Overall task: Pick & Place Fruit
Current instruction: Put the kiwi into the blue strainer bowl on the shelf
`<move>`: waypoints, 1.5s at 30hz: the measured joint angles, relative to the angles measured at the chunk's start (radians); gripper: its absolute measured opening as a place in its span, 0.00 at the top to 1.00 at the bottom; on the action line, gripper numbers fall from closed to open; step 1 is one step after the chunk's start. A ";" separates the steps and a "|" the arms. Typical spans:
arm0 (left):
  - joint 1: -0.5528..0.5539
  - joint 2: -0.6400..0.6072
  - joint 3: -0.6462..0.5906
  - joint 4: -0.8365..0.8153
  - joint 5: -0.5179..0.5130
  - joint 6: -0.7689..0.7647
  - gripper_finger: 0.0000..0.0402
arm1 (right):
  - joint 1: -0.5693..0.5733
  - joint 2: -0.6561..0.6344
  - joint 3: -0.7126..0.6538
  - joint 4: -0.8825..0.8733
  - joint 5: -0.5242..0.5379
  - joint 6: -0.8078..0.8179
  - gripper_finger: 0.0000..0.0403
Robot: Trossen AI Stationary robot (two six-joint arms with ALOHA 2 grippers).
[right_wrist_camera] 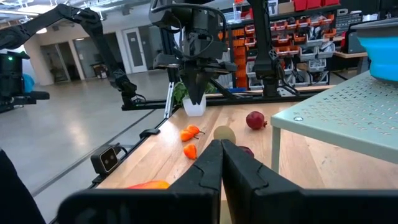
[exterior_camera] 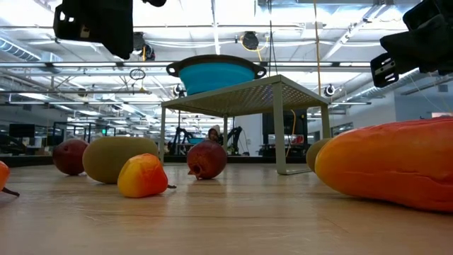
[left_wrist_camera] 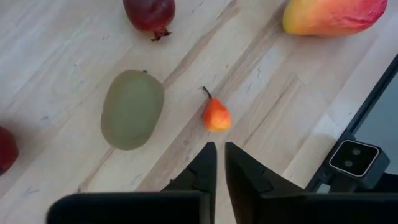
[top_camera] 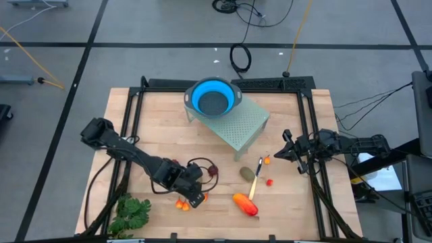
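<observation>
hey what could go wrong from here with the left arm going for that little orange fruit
The left gripper hovers just short of the small orange fruit with its fingers only a narrow slit apart; descending like this would likely push the fruit away rather than straddle it. The olive-brown oval lies close beside it, so a wider opening might nudge that one. The fruit's rounded shape could also let it roll toward the table edge.

Two dark red balls [exterior_camera: 207, 159], two olive ovals [exterior_camera: 117, 157] (one just beside the knife [top_camera: 256, 179]), one long orange-red piece [top_camera: 246, 204], four tiny orange bits [top_camera: 270, 182].
</observation>
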 joint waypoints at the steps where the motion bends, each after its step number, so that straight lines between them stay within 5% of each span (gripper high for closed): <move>1: 0.000 0.000 0.000 0.000 -0.001 0.003 0.88 | 0.000 0.000 0.000 0.000 0.000 0.000 1.00; 15: 0.004 0.000 0.000 0.000 -0.020 0.185 0.33 | 0.000 0.000 0.000 0.000 -0.001 0.002 1.00; 22: 0.010 0.000 -0.001 -0.001 -0.020 0.268 0.15 | 0.000 0.000 0.000 0.000 -0.002 0.003 1.00; 45: 0.039 0.122 -0.002 -0.060 -0.020 0.368 0.15 | 0.000 0.000 0.000 0.000 -0.002 0.004 1.00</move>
